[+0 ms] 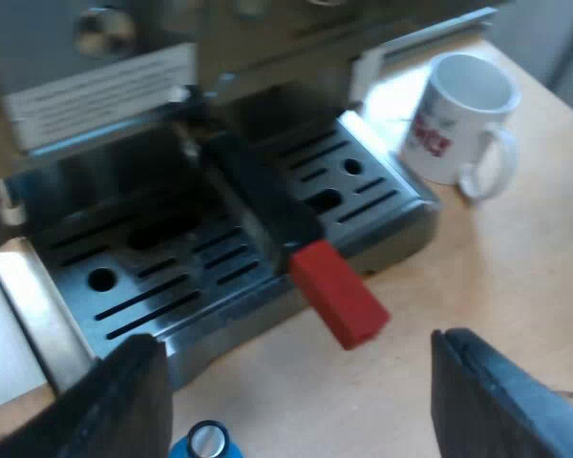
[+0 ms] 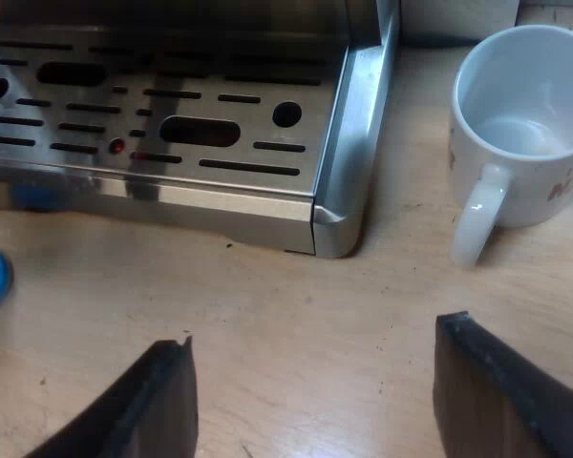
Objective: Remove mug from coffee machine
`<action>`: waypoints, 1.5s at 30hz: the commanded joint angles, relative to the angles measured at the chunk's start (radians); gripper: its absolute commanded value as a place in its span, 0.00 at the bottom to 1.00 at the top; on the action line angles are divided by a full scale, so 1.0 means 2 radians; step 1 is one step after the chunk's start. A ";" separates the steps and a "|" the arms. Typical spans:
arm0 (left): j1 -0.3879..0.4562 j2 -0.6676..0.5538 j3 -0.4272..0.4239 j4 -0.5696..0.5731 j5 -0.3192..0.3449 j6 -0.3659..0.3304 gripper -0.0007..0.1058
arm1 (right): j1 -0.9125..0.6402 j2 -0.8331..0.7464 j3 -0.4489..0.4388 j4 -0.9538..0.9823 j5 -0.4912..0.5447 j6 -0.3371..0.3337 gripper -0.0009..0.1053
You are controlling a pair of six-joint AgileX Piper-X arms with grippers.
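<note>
Standing on the counter (image 2: 267, 315) just beside the corner of the drip tray (image 2: 172, 124), the white mug (image 2: 516, 134) is upright and looks empty. Its loop handle (image 2: 477, 215) is turned toward the right hand (image 2: 315, 382). The mug is not on the tray, so I think it is off the espresso machine (image 1: 105, 86). There is little left to do, other than maybe carry it farther away.

The right hand hangs low over the bare counter near the tray's corner. Its two black fingers are wide apart and hold nothing. The left hand (image 1: 301, 405) is the same, with fingers wide apart and nothing between them, in front of the machine.

Here is what could go wrong. The mug is close to the tray's metal corner. If the right hand pushes it instead of gripping it, the mug could slide into that corner and clink, or tip over. If a finger catches the loop handle, the mug could spin round and slip out of the grip. A pinch on the smooth round wall might slip too, since the mug looks shiny.

The left hand has its own trouble. The holder (image 1: 263, 196) is locked in the machine, and its red end (image 1: 339, 296) sticks out past the tray, close to that hand. Going forward could bump it. A blue tamper (image 1: 207, 444) stands on the counter close by one left finger, and a small move sideways could knock it over.
</note>
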 commanded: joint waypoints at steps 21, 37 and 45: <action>0.210 0.001 -0.003 0.047 0.073 0.034 0.58 | -0.312 0.064 -0.035 0.025 -0.039 -0.139 0.54; 0.210 -0.138 -0.003 0.048 0.013 0.034 0.58 | -0.337 -0.105 -0.011 0.022 -0.036 -0.178 0.54; 0.210 -0.231 -0.003 0.097 0.013 0.042 0.58 | -0.337 -0.246 -0.002 0.053 -0.036 -0.178 0.54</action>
